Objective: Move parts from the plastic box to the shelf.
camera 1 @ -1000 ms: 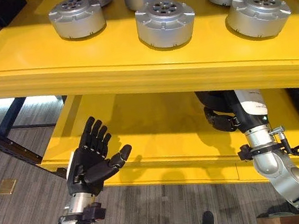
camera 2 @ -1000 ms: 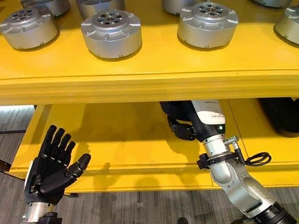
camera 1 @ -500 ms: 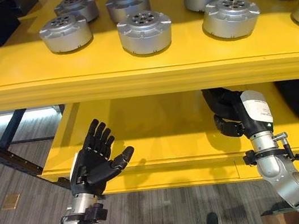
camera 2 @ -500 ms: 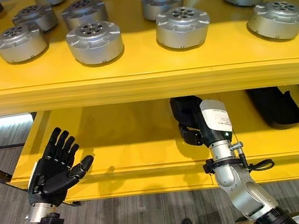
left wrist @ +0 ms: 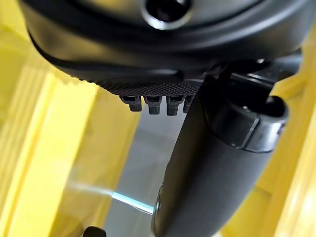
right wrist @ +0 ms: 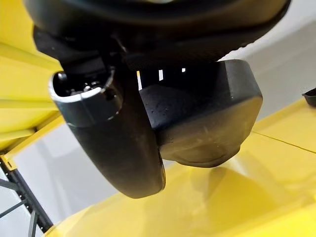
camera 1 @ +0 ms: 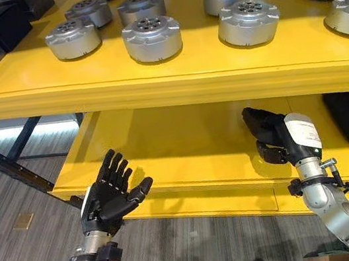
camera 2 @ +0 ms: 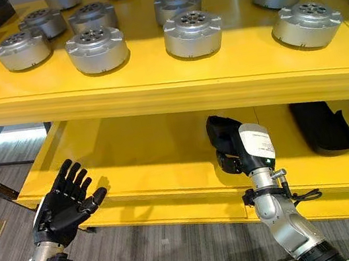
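Right hand point(camera 2: 228, 136) drawn back toward lower shelf point(camera 2: 166, 159) lip, gripping black part point(right wrist: 202, 123); left hand point(camera 1: 108, 195) spread.

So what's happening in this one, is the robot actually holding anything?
The right hand reaches onto the lower yellow shelf with its fingers and thumb closed around a black part. The left hand hangs open and empty in front of that shelf's edge. On the upper shelf sit rows of round silver parts, which neither hand is touching.
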Robot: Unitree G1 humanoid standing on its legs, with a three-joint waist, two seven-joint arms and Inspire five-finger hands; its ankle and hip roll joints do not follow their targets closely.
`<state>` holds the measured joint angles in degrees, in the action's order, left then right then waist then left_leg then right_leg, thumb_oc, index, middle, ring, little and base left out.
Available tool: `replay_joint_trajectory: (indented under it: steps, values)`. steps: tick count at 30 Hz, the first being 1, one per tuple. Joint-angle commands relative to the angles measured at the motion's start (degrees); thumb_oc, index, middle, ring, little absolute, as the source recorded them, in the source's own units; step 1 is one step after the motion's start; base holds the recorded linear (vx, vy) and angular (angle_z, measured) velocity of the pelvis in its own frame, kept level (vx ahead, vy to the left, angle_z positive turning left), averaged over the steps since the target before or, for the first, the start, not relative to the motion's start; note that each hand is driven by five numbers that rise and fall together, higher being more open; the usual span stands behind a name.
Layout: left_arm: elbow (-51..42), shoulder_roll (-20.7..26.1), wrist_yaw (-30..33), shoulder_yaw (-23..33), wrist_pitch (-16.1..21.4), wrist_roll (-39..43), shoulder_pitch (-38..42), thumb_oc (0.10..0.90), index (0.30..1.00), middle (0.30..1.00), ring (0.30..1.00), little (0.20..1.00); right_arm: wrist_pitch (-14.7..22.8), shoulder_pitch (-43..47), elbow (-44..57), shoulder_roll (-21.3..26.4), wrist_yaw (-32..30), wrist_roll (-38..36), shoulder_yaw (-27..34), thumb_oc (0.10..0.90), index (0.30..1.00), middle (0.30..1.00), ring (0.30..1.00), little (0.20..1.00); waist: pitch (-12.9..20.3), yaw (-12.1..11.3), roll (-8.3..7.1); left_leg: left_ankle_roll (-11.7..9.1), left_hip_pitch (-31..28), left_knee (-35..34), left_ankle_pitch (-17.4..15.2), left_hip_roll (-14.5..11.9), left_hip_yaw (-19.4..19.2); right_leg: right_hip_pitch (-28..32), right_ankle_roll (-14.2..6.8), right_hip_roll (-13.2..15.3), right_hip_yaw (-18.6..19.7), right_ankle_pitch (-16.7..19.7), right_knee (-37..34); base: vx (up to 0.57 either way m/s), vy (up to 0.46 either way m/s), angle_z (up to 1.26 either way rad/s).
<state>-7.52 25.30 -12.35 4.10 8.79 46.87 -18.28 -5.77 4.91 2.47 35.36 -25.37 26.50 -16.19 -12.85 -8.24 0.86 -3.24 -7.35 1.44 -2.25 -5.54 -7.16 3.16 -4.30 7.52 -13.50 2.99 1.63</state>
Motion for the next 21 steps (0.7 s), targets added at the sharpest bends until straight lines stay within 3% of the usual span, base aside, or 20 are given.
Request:
replay_joint_trajectory:
  steps: [1,9,14,16,17,18,19,21]
  values:
    - [-7.6,1.8,-2.9,0.9,4.4,1.6,2.3,0.9,1.0,1.0,1.0,1.0,3.1,10.1,4.7,2.3,-3.3,1.9,2.7,0.4,0.3,0.3,0.3,0.3,4.0,-0.6,-2.22,2.4,1.6,1.2,-2.2,2.6,3.0,1.8,-0.5,1.4,0.1,-6.1,4.0,-0.05,-0.071,0.04]
    - [-6.6,2.1,-4.0,0.5,4.9,1.8,2.6,0.9,1.0,1.0,1.0,1.0,3.3,13.9,1.8,2.3,-2.6,5.0,-0.2,0.4,0.3,0.3,0.3,0.3,4.7,-1.5,-1.57,0.7,2.1,-0.9,-0.1,0.5,2.8,2.9,0.2,1.5,-1.9,-6.4,2.6,-0.04,-0.065,0.01]
    - [-6.3,2.4,-4.4,0.5,5.6,3.8,2.8,0.9,1.0,1.0,1.0,1.0,3.1,15.5,-1.1,1.7,-2.0,5.6,-1.2,0.4,0.3,0.3,0.3,0.3,4.3,-2.1,-1.19,0.7,2.8,-0.1,0.2,0.2,3.8,2.5,1.2,0.9,-2.7,-8.2,5.4,0.01,-0.124,0.05]
    - [-5.7,2.0,-5.2,0.6,5.1,5.1,2.7,0.9,1.0,1.0,1.0,1.0,2.7,15.5,-3.0,1.1,-1.8,5.2,-1.2,0.4,0.3,0.3,0.3,0.3,4.2,-2.0,-0.96,0.5,2.9,0.2,0.6,-0.5,2.5,2.4,1.7,0.8,-3.8,-9.3,6.8,-0.04,-0.13,0.1]
    - [-4.6,1.0,-9.1,-0.1,3.1,7.4,5.0,0.9,1.0,1.0,1.0,1.0,1.5,14.5,-2.6,0.9,-2.9,6.1,-0.4,0.4,0.3,0.3,0.3,0.3,4.8,-0.3,-0.97,-0.6,3.0,0.9,1.8,-3.3,-6.0,2.7,1.6,2.1,-7.9,-8.6,6.2,-0.11,-0.049,0.34]
    - [-4.2,0.7,-10.4,-0.9,2.2,8.0,6.5,0.9,1.0,1.0,1.0,1.0,0.6,14.4,-1.9,1.2,-2.7,5.7,-0.1,0.4,0.3,0.3,0.3,0.3,5.1,0.8,-1.08,-1.3,2.6,1.2,1.4,-4.7,-9.2,2.7,1.3,2.7,-8.6,-9.3,6.4,-0.21,0.028,1.17]
    - [-3.9,0.2,-11.1,-1.8,2.0,7.3,7.9,0.9,1.0,1.0,1.0,1.0,0.6,14.6,-1.4,1.2,-2.4,4.2,-0.2,0.4,0.3,0.3,0.3,0.3,5.0,1.4,-1.02,-1.8,3.4,1.8,3.2,-6.5,-10.3,1.7,1.7,3.1,-9.1,-8.7,7.0,-0.11,0.126,1.43]
    - [-3.5,-0.4,-11.2,-3.1,2.2,5.2,9.5,0.9,1.0,1.0,1.0,1.0,1.1,16.2,-2.6,0.7,-2.1,2.7,-1.1,0.4,0.3,0.3,0.3,0.3,4.7,1.6,-0.83,-3.0,4.6,3.2,5.9,-8.8,-7.9,0.4,2.2,3.4,-7.4,-9.1,8.7,-0.09,0.186,0.91]
